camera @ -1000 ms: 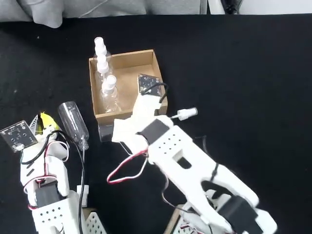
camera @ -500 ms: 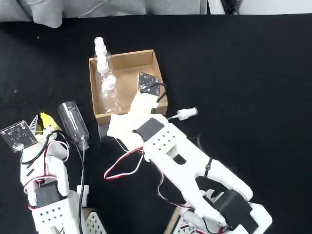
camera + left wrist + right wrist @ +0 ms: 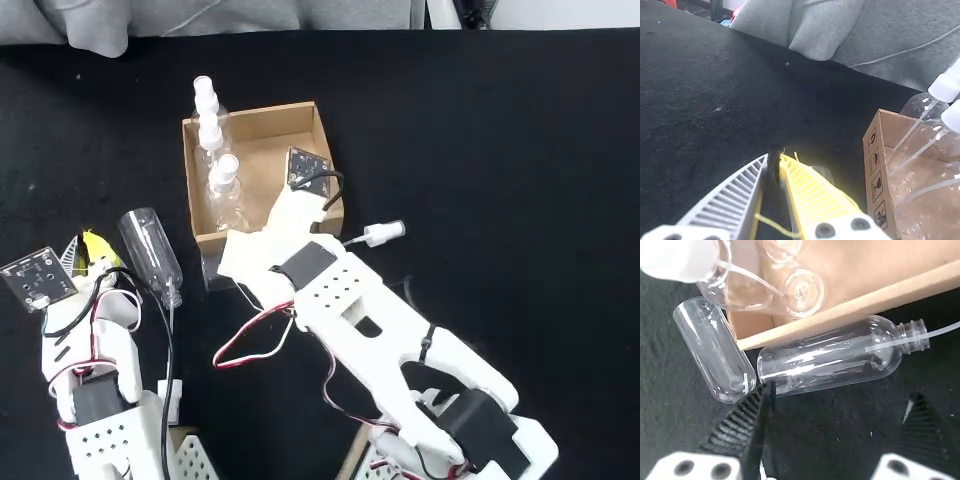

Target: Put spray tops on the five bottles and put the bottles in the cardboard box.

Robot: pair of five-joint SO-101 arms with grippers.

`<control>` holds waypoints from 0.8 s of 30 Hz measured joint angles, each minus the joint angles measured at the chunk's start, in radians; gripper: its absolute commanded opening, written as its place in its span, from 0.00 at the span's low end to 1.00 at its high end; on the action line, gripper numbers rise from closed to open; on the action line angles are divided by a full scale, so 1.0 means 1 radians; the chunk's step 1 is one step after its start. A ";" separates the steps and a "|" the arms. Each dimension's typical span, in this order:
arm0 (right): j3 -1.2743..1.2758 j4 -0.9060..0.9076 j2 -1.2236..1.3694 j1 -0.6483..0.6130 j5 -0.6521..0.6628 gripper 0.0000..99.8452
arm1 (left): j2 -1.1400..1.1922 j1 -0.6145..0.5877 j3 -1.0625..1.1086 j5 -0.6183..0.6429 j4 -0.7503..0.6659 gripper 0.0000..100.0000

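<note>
Clear uncapped bottle (image 3: 830, 360) lies against the box (image 3: 880, 296) wall, long axis crosswise, just ahead of the right tool (image 3: 835, 425), released wide.

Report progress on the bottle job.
Done: three capped bottles stand in the cardboard box. In hand: the right gripper hangs open over an uncapped bottle lying beside the box. Left: capping and boxing it and a second uncapped bottle; two spray tops lie loose.

Bottles (image 3: 830, 360): clear glossy plastic. Spray tops (image 3: 385, 232): smooth white plastic. Box (image 3: 270, 160): matt brown cardboard. Table (image 3: 500, 130): black matt cloth, slightly fuzzy. Left gripper (image 3: 774, 159): ribbed plastic, yellow and grey. Arm shells (image 3: 380, 320): white matt plastic.
</note>
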 measured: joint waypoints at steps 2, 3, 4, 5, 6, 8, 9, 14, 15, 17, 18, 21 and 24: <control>0.000 -0.012 0.000 0.000 0.000 0.35 | 0.000 0.000 0.000 0.000 0.000 0.03; 0.000 -0.021 0.000 0.000 0.000 0.35 | 0.000 0.000 0.000 0.000 0.000 0.03; 0.000 -0.031 0.000 0.000 0.000 0.35 | 0.000 0.000 0.000 0.000 0.000 0.03; 0.000 -0.035 0.000 0.000 0.000 0.35 | 0.000 0.000 0.000 0.000 0.000 0.03; 0.000 -0.038 0.000 0.000 0.000 0.35 | 0.000 0.000 0.000 0.000 0.000 0.03; 0.000 -0.043 0.000 0.000 0.000 0.35 | 0.000 0.000 0.000 0.000 0.000 0.03; 0.000 -0.043 0.000 0.000 0.000 0.35 | 0.000 0.000 0.000 0.000 0.000 0.03; -0.005 -0.043 0.038 0.000 0.000 0.35 | 0.000 0.000 0.000 0.000 0.000 0.03; -0.014 -0.043 0.060 0.000 0.000 0.35 | 0.000 0.000 0.000 0.000 0.000 0.03; -0.037 -0.043 0.106 0.000 0.000 0.35 | 0.000 0.000 0.000 0.000 0.000 0.03; -0.048 -0.043 0.124 0.000 0.000 0.35 | 0.000 0.000 0.000 0.000 0.000 0.03; -0.080 -0.043 0.175 0.000 0.000 0.35 | 0.000 0.000 0.000 0.000 0.000 0.03; -0.100 -0.043 0.204 0.000 0.000 0.35 | 0.000 0.000 0.000 0.000 0.000 0.03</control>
